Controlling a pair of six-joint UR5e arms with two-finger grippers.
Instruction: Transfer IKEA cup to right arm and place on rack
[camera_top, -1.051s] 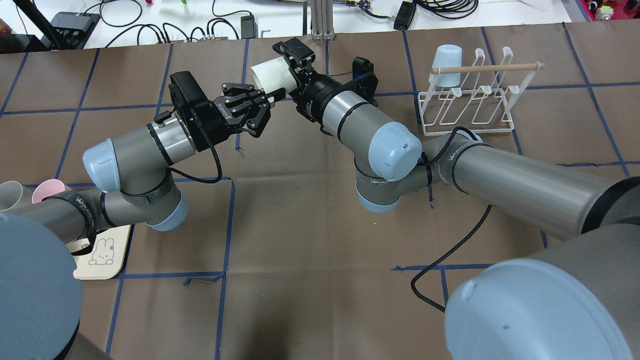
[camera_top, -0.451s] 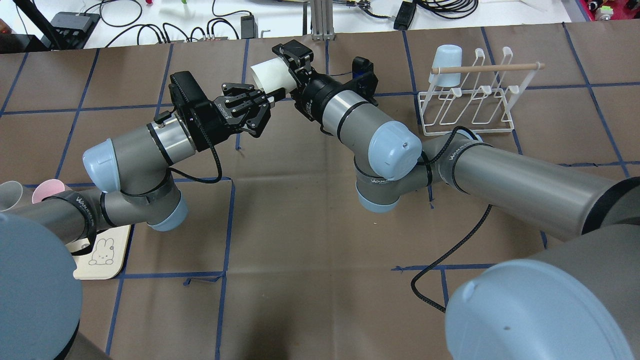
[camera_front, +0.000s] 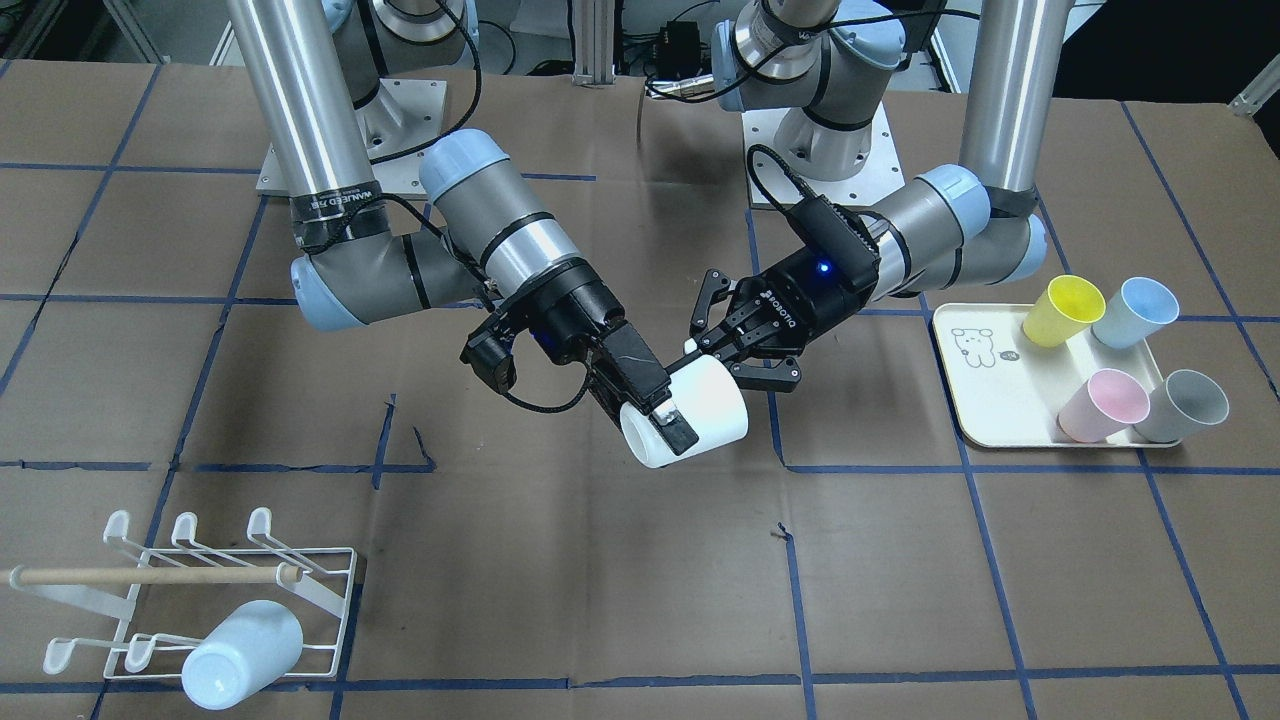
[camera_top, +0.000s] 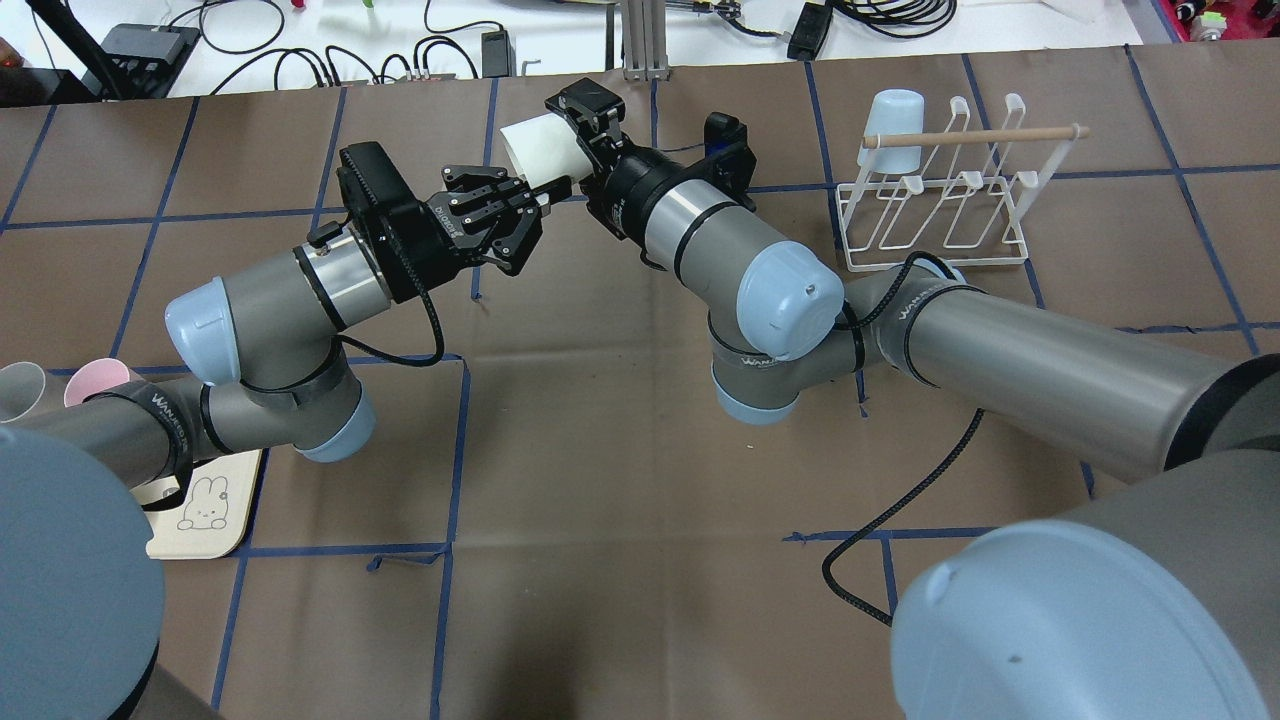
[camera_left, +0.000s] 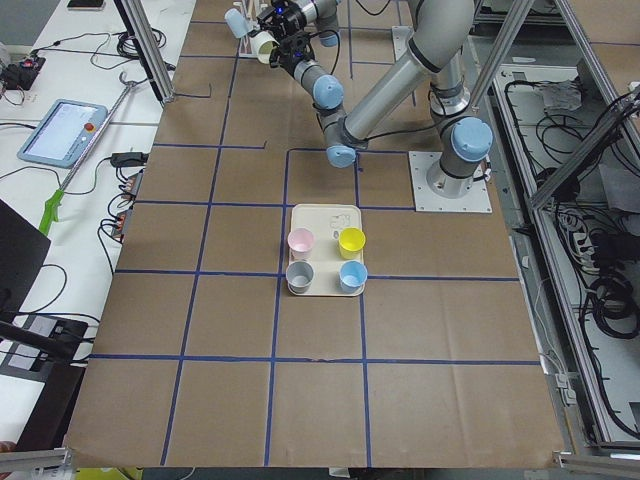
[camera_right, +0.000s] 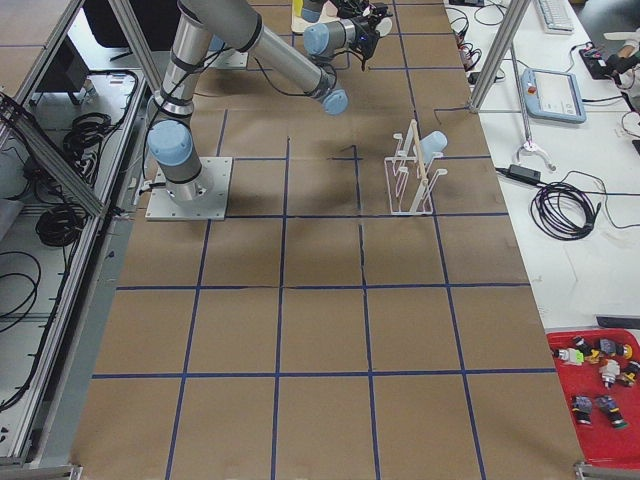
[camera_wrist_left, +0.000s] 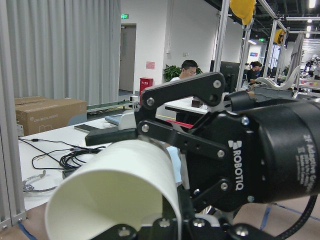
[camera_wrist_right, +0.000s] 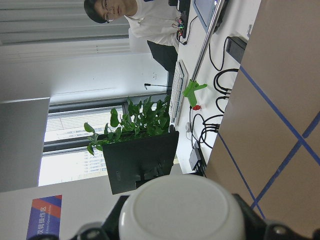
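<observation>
A white IKEA cup (camera_front: 705, 400) hangs in mid-air over the middle of the table, lying on its side, and it also shows in the overhead view (camera_top: 535, 145). My right gripper (camera_front: 672, 430) is closing around the cup's base end; its far finger is hidden behind the cup. My left gripper (camera_front: 700, 352) pinches the cup's rim from the other side. In the left wrist view the cup's open mouth (camera_wrist_left: 115, 185) fills the foreground. In the right wrist view its round base (camera_wrist_right: 182, 210) sits between the fingers. The white wire rack (camera_top: 930, 262) with its wooden dowel (camera_top: 975, 136) stands at the far right.
A pale blue cup (camera_front: 240, 650) hangs upside down on one corner prong of the rack (camera_front: 345, 590). A cream bear tray (camera_front: 990, 400) on my left carries yellow (camera_front: 1062, 310), blue (camera_front: 1135, 310), pink (camera_front: 1103, 403) and grey (camera_front: 1180, 405) cups. Cables lie beyond the table's far edge.
My right gripper's fingers have drawn in slightly on the cup. The cup and my left arm have stayed where they were.
</observation>
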